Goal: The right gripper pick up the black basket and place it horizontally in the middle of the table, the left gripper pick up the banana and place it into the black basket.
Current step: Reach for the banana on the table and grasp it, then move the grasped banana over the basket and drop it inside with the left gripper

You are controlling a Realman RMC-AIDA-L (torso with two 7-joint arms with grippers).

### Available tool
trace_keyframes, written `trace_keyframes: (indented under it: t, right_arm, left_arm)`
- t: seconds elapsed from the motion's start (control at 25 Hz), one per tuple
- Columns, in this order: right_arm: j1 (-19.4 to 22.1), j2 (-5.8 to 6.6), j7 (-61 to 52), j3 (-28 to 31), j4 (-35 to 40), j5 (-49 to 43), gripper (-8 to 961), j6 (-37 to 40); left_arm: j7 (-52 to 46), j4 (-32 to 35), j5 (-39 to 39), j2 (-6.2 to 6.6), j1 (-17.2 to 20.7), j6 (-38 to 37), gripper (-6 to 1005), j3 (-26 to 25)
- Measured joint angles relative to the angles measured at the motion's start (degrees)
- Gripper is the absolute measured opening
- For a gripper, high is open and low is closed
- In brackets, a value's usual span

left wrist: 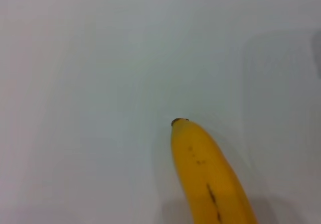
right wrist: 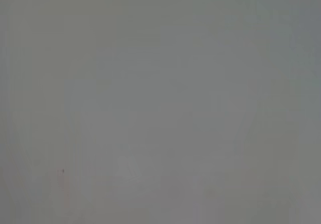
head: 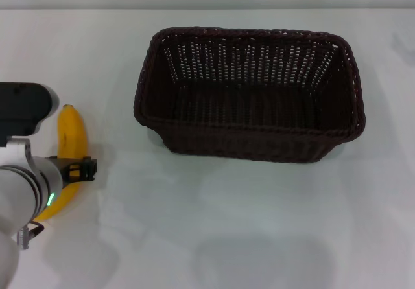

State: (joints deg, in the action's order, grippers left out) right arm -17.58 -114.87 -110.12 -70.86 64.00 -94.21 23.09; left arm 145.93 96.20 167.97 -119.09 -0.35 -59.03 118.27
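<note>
The black basket stands upright and empty on the white table, long side across, slightly right of the middle. At the far left lies the yellow banana, lengthwise away from me, its lower half covered by my left arm. The left gripper hovers over the banana's middle, close to it. Only the banana with its dark tip on the bare table shows in the left wrist view. The right gripper is out of view, and its wrist view holds nothing but a plain grey surface.
The left gripper's black fingers stick out over the banana's middle. Open white tabletop lies between the banana and the basket and in front of the basket.
</note>
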Motion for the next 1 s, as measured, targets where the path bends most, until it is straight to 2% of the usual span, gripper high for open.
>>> trace_keyframes:
  t: [0.16,0.6,0.92,1.0]
  right_arm:
    - [0.00,0.00,0.00,0.02,0.24,0.03,842,0.03]
    - [0.40,0.00,0.00,0.03,0.32,0.62,842,0.18]
    - [0.44,0.00,0.00,0.11,-0.15,0.79,842,0.20]
    - [0.45,0.00,0.00,0.12,-0.24,0.85,842,0.21]
  left_arm:
    - [-0.63,0.07,-0.02,0.00,0.10,-0.01,505,-0.58]
    - [-0.50,0.17,-0.22,0.12,0.08,1.06,505,-3.16]
    - [1.93,-0.70,-1.47,0.30,0.67,6.76,505,-6.51]
    - [2.30,-2.05,-2.50,0.28,0.87,10.84,504,-8.06]
